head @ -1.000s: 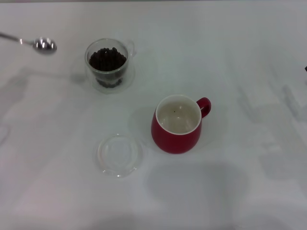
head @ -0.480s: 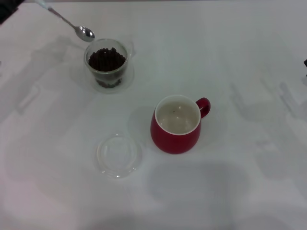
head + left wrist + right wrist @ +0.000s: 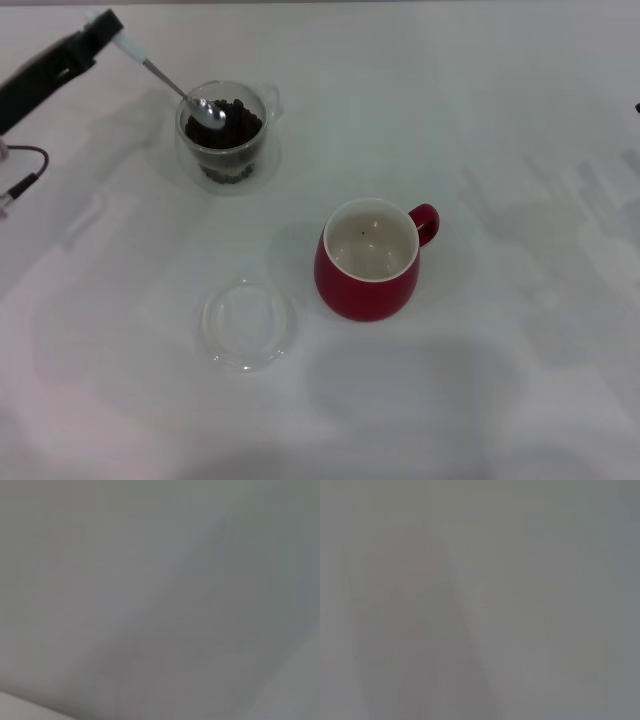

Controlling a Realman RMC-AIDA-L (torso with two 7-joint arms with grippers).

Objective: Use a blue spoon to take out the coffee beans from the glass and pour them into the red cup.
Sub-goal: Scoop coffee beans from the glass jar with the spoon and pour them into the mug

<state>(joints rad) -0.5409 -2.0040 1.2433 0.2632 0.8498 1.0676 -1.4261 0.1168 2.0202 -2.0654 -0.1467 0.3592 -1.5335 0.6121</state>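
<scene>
In the head view my left gripper [image 3: 98,28] comes in from the far left, shut on the pale end of the blue spoon [image 3: 165,78]. The spoon slants down to the right, and its silver bowl sits at the top of the coffee beans [image 3: 232,125] inside the glass [image 3: 225,135], near the glass's left rim. The red cup [image 3: 368,262] stands upright to the near right of the glass, its handle to the right and its cream inside bare but for a dark speck. Both wrist views show only plain grey.
A flat clear round dish [image 3: 247,323] lies on the white table [image 3: 500,350], to the left of the red cup and nearer than the glass. A dark cable [image 3: 25,165] hangs at the left edge. A dark sliver [image 3: 637,106] shows at the right edge.
My left gripper has come into view from the far left. The spoon's bowl has moved right and down, from beside the glass to over its rim and onto the beans.
</scene>
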